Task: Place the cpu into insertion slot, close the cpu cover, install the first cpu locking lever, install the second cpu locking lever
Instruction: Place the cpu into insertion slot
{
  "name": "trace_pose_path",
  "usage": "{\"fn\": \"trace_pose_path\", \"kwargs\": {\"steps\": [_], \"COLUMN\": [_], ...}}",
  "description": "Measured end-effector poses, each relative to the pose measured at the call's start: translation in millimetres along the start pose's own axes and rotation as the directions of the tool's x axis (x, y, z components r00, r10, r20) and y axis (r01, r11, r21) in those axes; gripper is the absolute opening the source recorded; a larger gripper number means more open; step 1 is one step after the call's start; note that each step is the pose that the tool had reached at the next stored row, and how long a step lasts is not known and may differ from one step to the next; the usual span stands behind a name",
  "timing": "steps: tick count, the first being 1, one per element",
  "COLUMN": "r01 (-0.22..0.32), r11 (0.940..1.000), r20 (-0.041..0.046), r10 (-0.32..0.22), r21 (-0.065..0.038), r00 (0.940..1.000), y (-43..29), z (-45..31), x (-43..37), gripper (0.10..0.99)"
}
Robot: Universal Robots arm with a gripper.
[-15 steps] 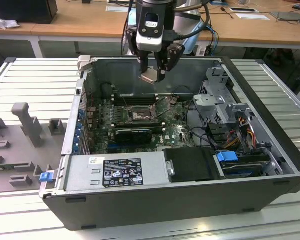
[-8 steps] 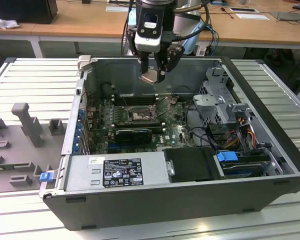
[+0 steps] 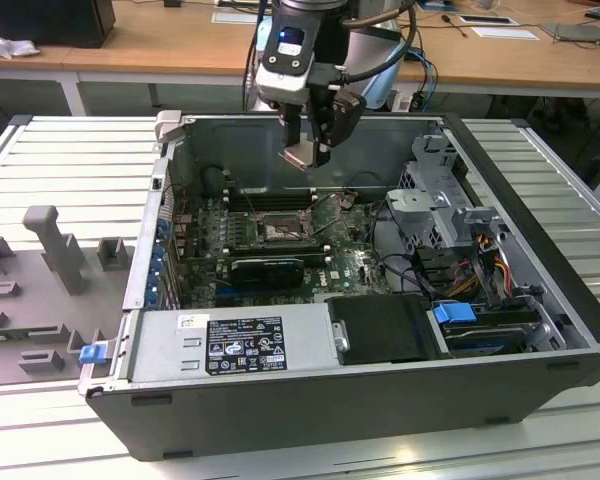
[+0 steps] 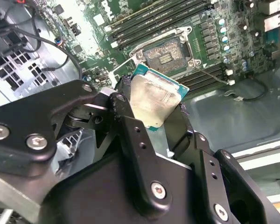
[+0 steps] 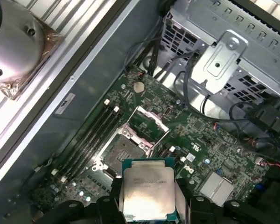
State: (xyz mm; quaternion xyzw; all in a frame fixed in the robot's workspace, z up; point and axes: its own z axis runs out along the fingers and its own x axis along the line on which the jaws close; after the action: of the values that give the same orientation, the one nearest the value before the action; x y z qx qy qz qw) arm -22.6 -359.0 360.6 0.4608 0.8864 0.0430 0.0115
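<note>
A robot arm's hand [image 3: 310, 148] hangs above an open computer case [image 3: 380, 400] that lies on its side on a ribbed grey counter [image 3: 70, 150]. The hand is closed on the cpu [image 3: 301, 157], its black fingers [image 4: 125, 100] pinching 2 opposite edges of the small square chip. The chip is held tilted in the air, clear of everything below, and its pale silver top faces the cameras in both wrist views, with a thin green rim showing around it. In the exterior view the hand sits at 12 o'clock over the case's opening, near the far wall. The insertion slot [image 3: 283, 230] lies at about 6 o'clock from the hand, well apart from the chip, on the green board [image 3: 350, 265] at the bottom of the case. The slot holds no chip, and its dark frame and contact field are exposed. In the first wrist view the cpu cover [image 5: 153, 117] stands swung up and open just beside the slot. In the exterior view, long black memory slots [image 3: 265, 198] run at 12 o'clock from the slot, and a long black card [image 3: 268, 268] lies at 6 o'clock from it. A grey power supply [image 3: 230, 340] fills the case at 7 o'clock, and a metal drive cage [image 3: 435, 200] stands at 3 o'clock.
</note>
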Motion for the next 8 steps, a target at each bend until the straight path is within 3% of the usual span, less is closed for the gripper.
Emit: {"fn": "trace_pose_path", "kwargs": {"steps": [3, 8], "r01": [-0.055, -0.139], "r11": [0.9985, 0.9903], "r20": [0.0047, 0.0118], "r10": [0.055, 0.139], "r21": [-0.001, -0.004], "r00": [0.9985, 0.9903], "y": [0.0, -0.1], "z": [0.3, 0.8], "x": [0.0, 0.0], "gripper": [0.529, 0.529]}}
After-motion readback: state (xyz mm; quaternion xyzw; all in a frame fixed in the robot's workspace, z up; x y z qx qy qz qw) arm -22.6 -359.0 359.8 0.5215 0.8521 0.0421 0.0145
